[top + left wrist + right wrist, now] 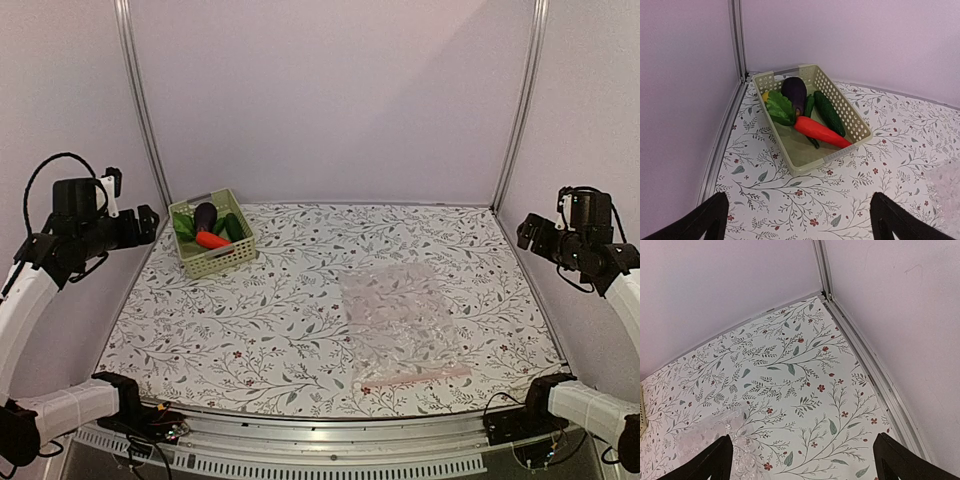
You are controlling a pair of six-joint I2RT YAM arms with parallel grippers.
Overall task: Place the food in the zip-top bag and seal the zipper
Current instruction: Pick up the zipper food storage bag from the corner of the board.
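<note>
**Both pincers spread wide, nothing in either one.**
The left gripper [801,222] hung with its jaws wide apart near the pale green basket [860,127] in the table's [280,330] far left corner. The food lay inside it: eggplant [795,92], carrot [821,132], cucumber [829,112] and a leafy green piece [780,107]. The right gripper [805,462], equally spread, hovered by the far right corner. The zip-top bag [400,315] lay flat right of centre, well apart from the basket, with its zipper [420,377] along the near edge.
</note>
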